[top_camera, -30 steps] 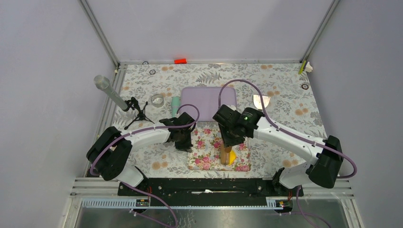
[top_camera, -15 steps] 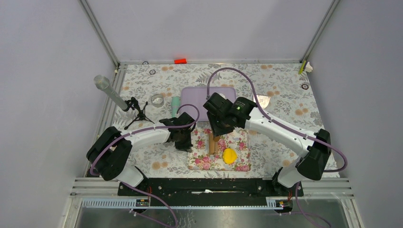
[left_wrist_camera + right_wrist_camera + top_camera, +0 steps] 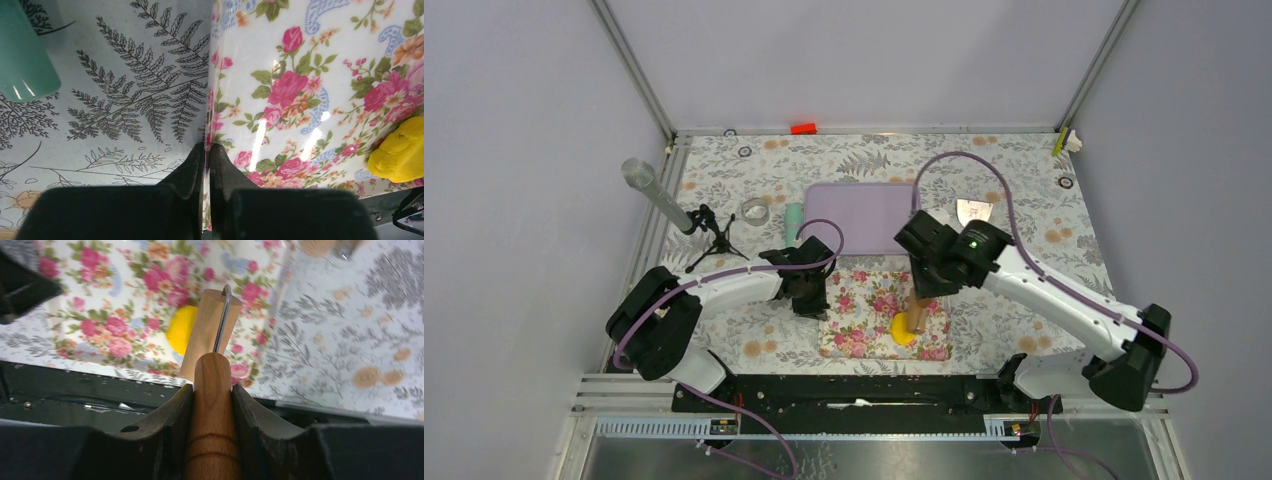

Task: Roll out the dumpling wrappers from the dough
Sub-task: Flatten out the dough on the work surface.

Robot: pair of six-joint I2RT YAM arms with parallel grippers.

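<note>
The dough (image 3: 904, 334) is a small bright yellow lump on the near right part of the floral mat (image 3: 864, 310). It also shows in the left wrist view (image 3: 400, 150) and the right wrist view (image 3: 181, 329). My right gripper (image 3: 924, 285) is shut on the handle of a wooden roller (image 3: 210, 330). The roller (image 3: 914, 305) lies over the right part of the lump. My left gripper (image 3: 812, 303) is shut on the mat's left edge (image 3: 212, 100). No thin round wrappers are in view.
A purple tray (image 3: 864, 215) lies behind the mat. A teal cylinder (image 3: 794, 220) and a clear ring (image 3: 755, 210) stand left of the tray. A metal scraper (image 3: 974, 212) lies to its right. A microphone on a tripod (image 3: 664, 200) stands at the far left.
My right gripper swung the roller left off the dough half a second ago, baring the lump, and has brought it back over it. My left gripper has not moved.
</note>
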